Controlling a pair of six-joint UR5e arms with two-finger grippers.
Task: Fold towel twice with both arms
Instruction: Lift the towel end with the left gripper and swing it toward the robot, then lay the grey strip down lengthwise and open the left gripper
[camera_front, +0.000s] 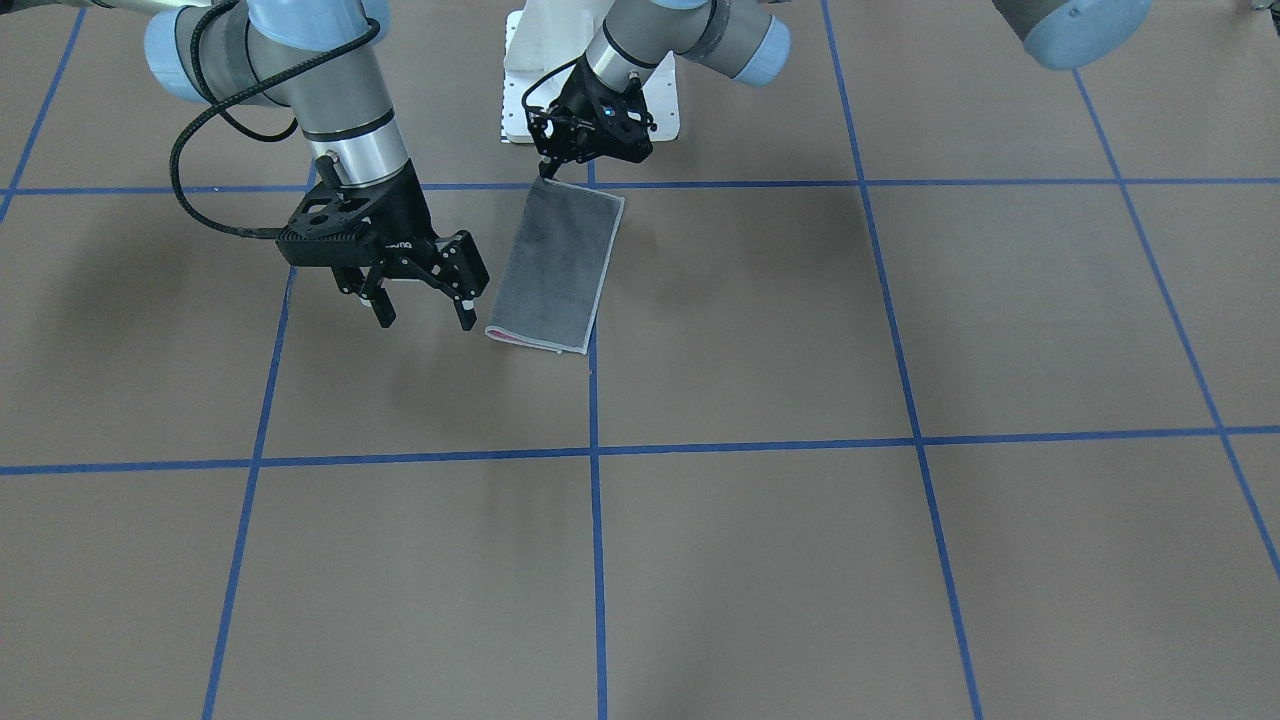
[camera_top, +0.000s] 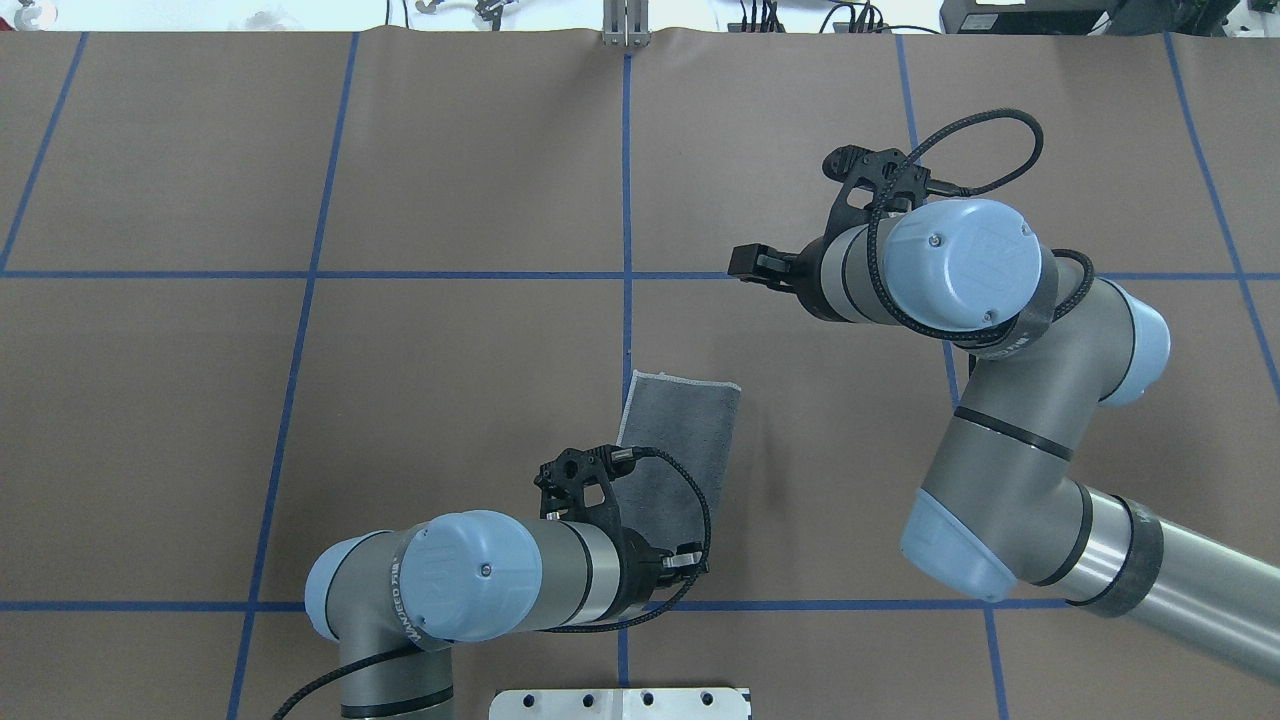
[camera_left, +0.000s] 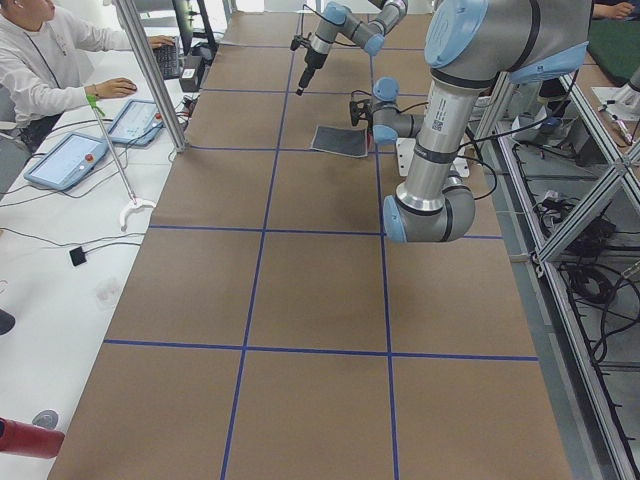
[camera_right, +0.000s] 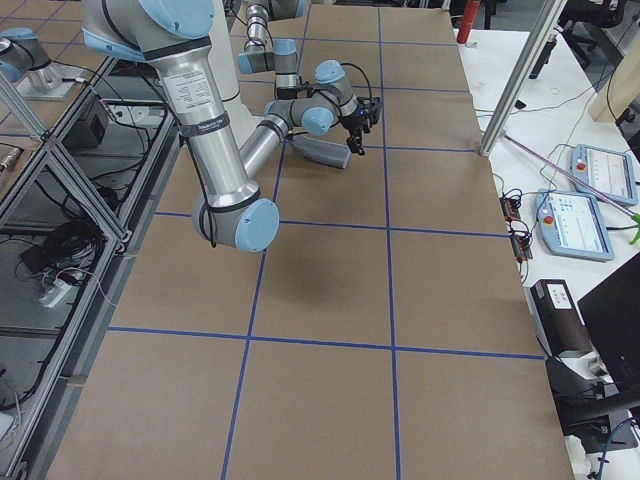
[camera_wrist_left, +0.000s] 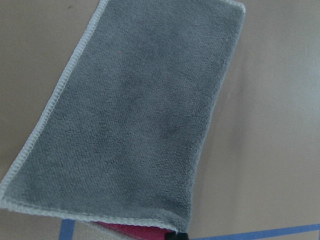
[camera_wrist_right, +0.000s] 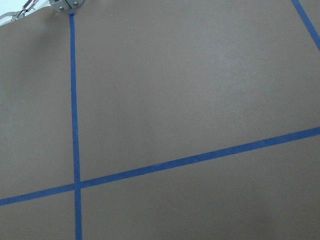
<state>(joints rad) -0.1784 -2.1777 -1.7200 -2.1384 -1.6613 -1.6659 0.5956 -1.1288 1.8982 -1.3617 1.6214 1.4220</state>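
The towel lies on the brown table, folded in half with the dark grey face up and a strip of pink showing at its end edges. It also shows in the overhead view and fills the left wrist view. My left gripper is at the towel's corner nearest the robot, its fingers closed together on that edge. My right gripper is open and empty, hanging above the table just beside the towel's far end. The right wrist view shows only bare table and tape.
Blue tape lines divide the brown table into squares. The white bolted pedestal stands just behind the left gripper. Operators' tablets lie on a side bench beyond the table's far edge.
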